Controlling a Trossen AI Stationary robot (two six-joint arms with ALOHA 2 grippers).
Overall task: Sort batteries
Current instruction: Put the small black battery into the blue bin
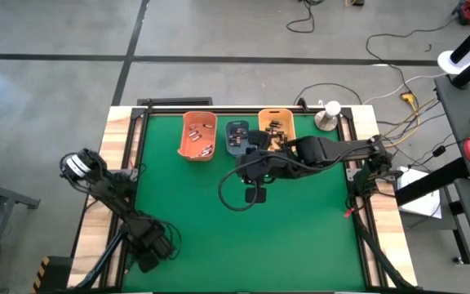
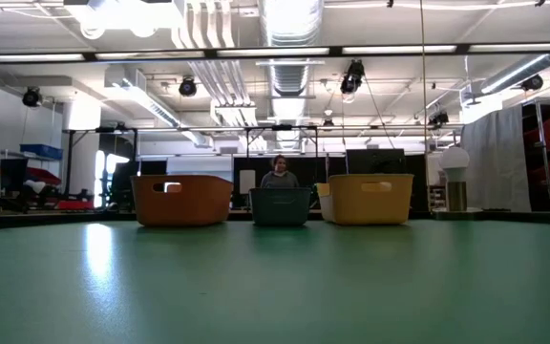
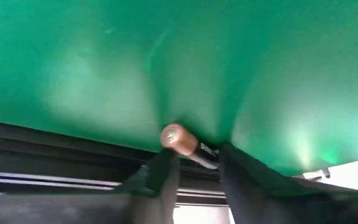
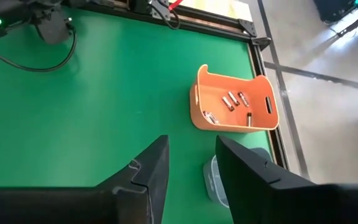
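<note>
Battery (image 3: 185, 144) lying at left tool's fingertips near worktop (image 1: 300, 237) edge; right tool (image 4: 191, 163) open, empty, above blue-grey bin (image 1: 237, 137).

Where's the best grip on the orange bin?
The orange bin stands upright and open-topped, likely too wide to span. Pinch the thin end wall at its handle slot, pincer coming straight down over the rim.
</note>
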